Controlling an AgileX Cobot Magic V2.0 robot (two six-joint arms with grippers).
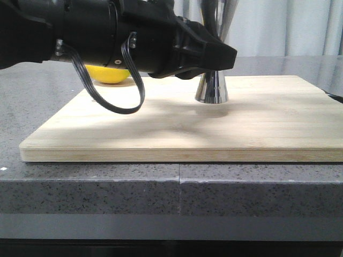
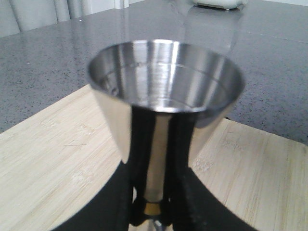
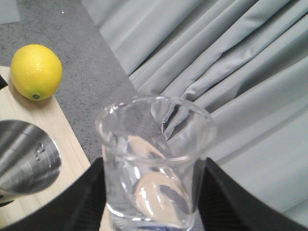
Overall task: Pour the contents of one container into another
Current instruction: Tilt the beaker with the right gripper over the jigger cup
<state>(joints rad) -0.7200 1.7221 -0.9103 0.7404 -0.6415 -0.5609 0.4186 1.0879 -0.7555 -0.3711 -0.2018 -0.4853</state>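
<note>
The steel jigger (image 1: 212,88) is seen standing upright on the wooden board (image 1: 257,126), toward the board's rear middle, its base flat on the wood. Wide bare board is left in front of it and to its right; the board's front edge lies just back from the front edge of the grey stone table (image 1: 107,198). The left tool (image 2: 154,211) is closed about the jigger's narrow gold-tinted waist, its dark fingers (image 2: 180,144) pressed on either side of the upper cone. The jigger's upper cup is open upward; a few droplets are seen on its inner wall, and whether liquid lies at the bottom cannot be told.

The glass beaker (image 3: 156,161) is gripped by the right tool (image 3: 154,216), black fingers (image 3: 219,192) against both sides. It is held above and beside the jigger's rim; a little clear liquid appears near its bottom, though not with certainty. A lemon (image 3: 36,71) rests on the board at its far edge, well apart from the jigger.
</note>
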